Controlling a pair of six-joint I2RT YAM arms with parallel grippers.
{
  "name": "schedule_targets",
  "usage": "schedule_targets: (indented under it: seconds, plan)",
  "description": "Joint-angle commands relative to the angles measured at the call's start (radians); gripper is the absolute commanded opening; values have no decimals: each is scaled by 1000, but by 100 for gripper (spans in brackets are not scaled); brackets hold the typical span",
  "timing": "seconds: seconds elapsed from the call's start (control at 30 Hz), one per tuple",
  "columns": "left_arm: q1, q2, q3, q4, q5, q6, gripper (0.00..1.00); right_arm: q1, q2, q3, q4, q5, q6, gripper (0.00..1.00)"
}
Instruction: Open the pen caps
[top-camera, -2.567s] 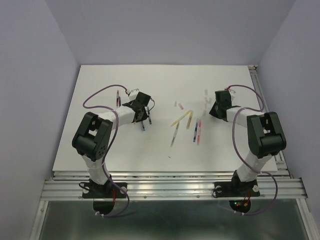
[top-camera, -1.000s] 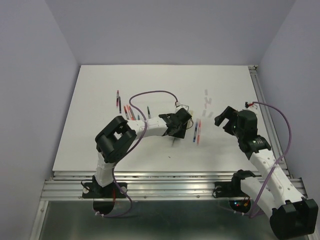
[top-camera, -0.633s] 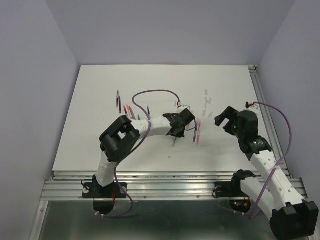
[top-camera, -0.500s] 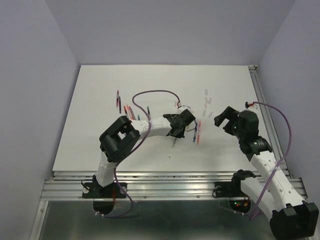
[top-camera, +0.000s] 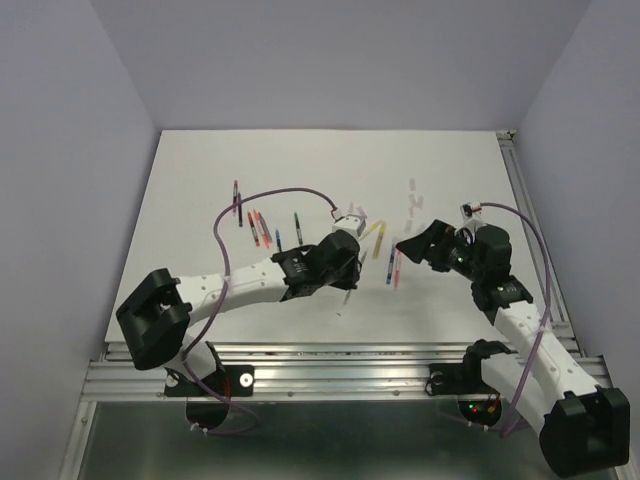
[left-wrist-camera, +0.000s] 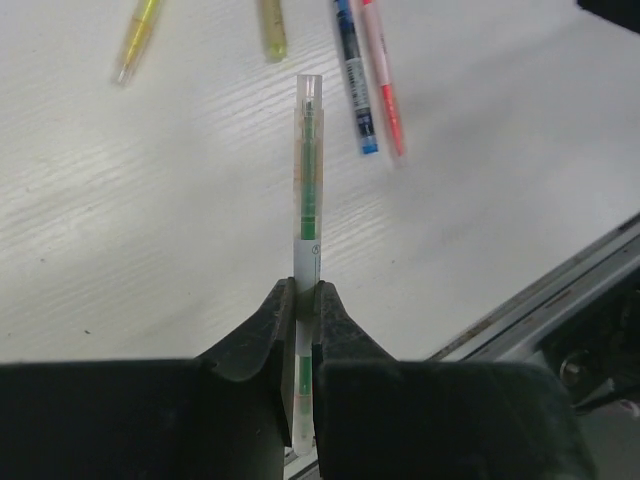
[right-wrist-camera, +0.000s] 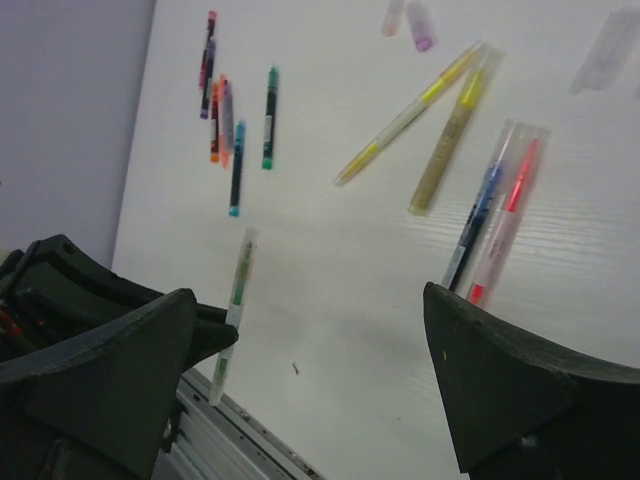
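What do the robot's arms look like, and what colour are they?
The left arm and the right arm both have white tube-shaped links joined by chunky black joints. A thin purple cable loops along each. The left tool and the right tool are black, each with two wedge-shaped fingers.

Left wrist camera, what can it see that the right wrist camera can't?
Only the left wrist view shows, close up, the left gripper with its jaws pinched shut on the green pen. Only the right wrist view shows the right gripper wide open, the bunch of small pens over by the wall, and loose caps. Both show that green pen, two yellow pens, a blue pen and a red pen.
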Motion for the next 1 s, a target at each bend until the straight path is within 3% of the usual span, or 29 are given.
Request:
schedule_targets:
  seconds: [0.0, 0.1, 0.23, 0.6, 0.9, 0.97]
  plan:
    - [-4, -88, -94, 168, 65, -51, 0, 29, -15, -34, 225, -151, 124, 100]
    - [-7, -169, -165, 253, 94, -70, 0, 119, -22, -64, 309, -78, 191, 100]
    - [-9, -235, -245, 329, 111, -87, 0, 340, 16, -32, 314, 125, 190, 100]
    - [-12, -373, -386, 427, 120, -134, 0, 541, 223, 77, 306, 326, 175, 99]
    - [-12, -406, -427, 430, 115, -154, 0, 610, 343, 168, 360, 391, 153, 84]
    - [-12, -404, -435, 436, 115, -160, 0, 612, 361, 191, 334, 409, 156, 66]
